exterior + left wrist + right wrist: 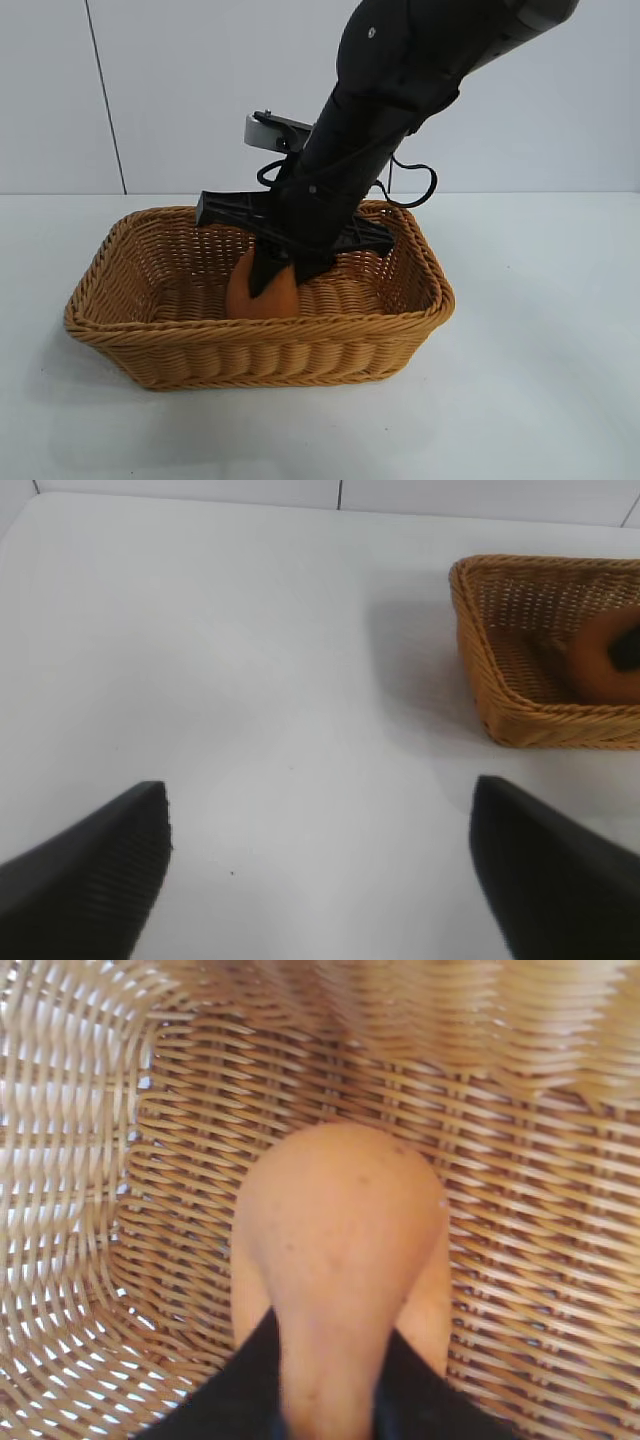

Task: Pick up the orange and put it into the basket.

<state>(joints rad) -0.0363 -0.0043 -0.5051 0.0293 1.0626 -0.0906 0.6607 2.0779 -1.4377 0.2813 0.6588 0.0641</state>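
Since the dull orange, pear-shaped orange (268, 296) rests on the floor of the tan woven wicker basket (130, 330), delivery looks done; the right gripper (282, 272) opens around its neck, while the left gripper (320, 865) idles spread over the table.

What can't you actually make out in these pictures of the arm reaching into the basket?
- Exterior view: the orange is partly hidden by the right gripper and the basket wall.
- Right wrist view: fingers cut off by the edge; whether they grip is unclear.
- Left wrist view: orange cut off by the edge.

white table (560, 350) before pale panelled wall (180, 90)
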